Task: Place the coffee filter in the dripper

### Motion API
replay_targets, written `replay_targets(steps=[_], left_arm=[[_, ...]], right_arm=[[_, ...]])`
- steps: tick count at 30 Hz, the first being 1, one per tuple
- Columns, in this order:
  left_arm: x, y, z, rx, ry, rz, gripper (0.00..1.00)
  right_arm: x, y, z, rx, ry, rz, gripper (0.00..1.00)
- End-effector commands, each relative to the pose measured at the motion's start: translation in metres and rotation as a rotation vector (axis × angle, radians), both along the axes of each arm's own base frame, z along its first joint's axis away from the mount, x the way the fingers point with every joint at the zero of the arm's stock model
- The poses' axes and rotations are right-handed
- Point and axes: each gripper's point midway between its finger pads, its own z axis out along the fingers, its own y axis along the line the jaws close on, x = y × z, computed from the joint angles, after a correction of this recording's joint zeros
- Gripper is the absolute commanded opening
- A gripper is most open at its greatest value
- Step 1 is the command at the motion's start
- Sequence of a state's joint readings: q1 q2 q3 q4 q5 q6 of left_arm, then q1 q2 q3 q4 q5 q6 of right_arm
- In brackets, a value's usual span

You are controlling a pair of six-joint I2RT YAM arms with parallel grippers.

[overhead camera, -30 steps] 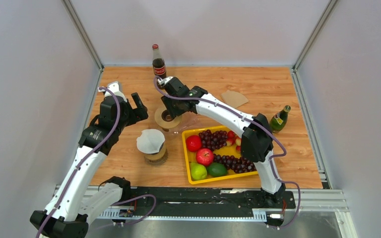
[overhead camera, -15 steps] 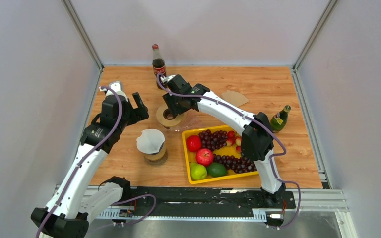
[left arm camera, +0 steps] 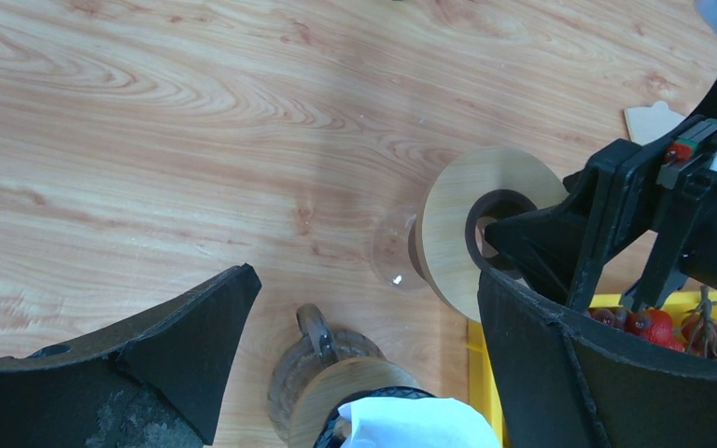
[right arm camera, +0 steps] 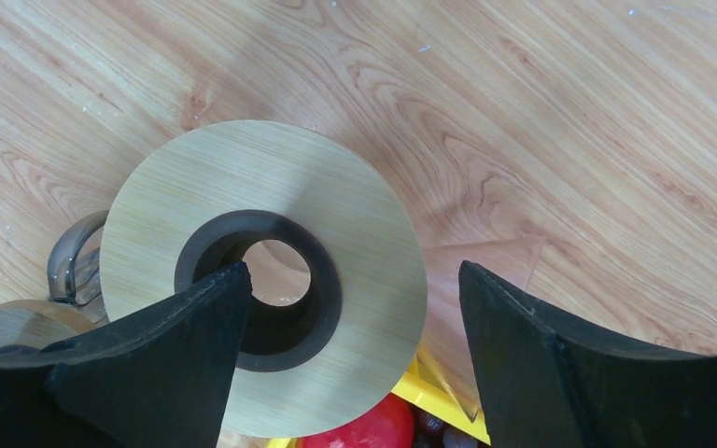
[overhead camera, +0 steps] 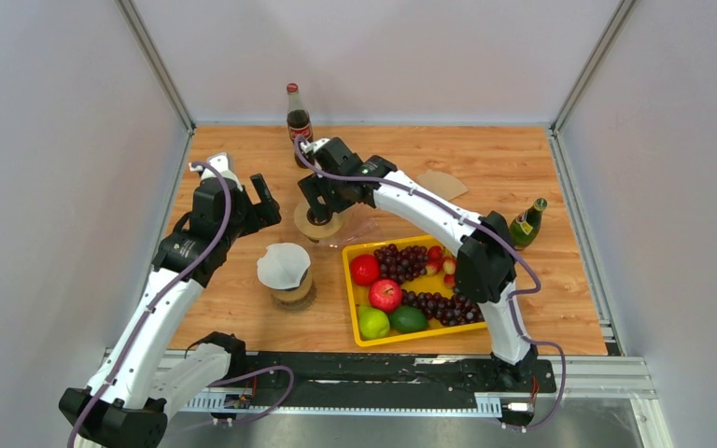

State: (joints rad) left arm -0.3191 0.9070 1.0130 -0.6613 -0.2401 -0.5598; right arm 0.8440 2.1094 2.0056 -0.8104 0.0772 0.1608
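A glass dripper with a round wooden collar (overhead camera: 317, 222) rests tilted on the table, its dark centre hole (right arm camera: 260, 280) facing the right wrist camera. My right gripper (overhead camera: 322, 194) hangs just above it, open, with one finger over the hole and the other past the collar's rim, gripping nothing. A brown coffee filter (overhead camera: 441, 185) lies flat at the back right. Nearer me, a second dripper (overhead camera: 291, 285) holds a white paper filter (overhead camera: 283, 264). My left gripper (overhead camera: 263, 201) hovers open to the left of the tilted dripper, empty.
A yellow tray (overhead camera: 349, 280) of grapes, apples and limes sits just right of both drippers, close to the tilted one's side. A cola bottle (overhead camera: 297, 117) stands at the back behind the right gripper. A green bottle (overhead camera: 526, 224) stands at the right edge.
My right gripper's jaws have spread wide apart and let go of the wooden-collared dripper, which now rests on the table. The left arm has barely moved.
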Motion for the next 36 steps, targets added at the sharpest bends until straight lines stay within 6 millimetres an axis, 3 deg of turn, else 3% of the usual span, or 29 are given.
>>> replay_targets(steps=[1, 7, 11, 16, 20, 25, 36], left_arm=[[0.003, -0.003, 0.016, -0.026, -0.045, -0.008, 1.00], [0.001, -0.002, 0.020, -0.027, -0.058, -0.009, 1.00], [0.000, -0.002, 0.022, -0.028, -0.062, -0.013, 1.00], [0.000, 0.000, 0.022, -0.020, -0.067, -0.009, 1.00], [0.000, 0.000, 0.021, -0.016, -0.065, -0.006, 1.00], [0.003, -0.001, 0.017, -0.009, -0.056, -0.009, 1.00], [0.013, -0.007, 0.006, -0.005, -0.020, -0.028, 1.00]], right_arm=[[0.012, -0.007, 0.065, 0.134, -0.104, -0.010, 0.86], [0.025, -0.048, 0.080, 0.252, -0.097, -0.055, 0.99], [0.044, -0.106, 0.082, 0.307, -0.116, -0.194, 1.00], [0.052, -0.174, 0.082, 0.357, -0.166, -0.340, 1.00], [0.053, -0.214, 0.080, 0.367, -0.221, -0.411, 1.00], [0.049, -0.235, 0.078, 0.387, -0.228, -0.401, 1.00], [0.045, -0.231, 0.066, 0.367, -0.231, -0.318, 1.00]])
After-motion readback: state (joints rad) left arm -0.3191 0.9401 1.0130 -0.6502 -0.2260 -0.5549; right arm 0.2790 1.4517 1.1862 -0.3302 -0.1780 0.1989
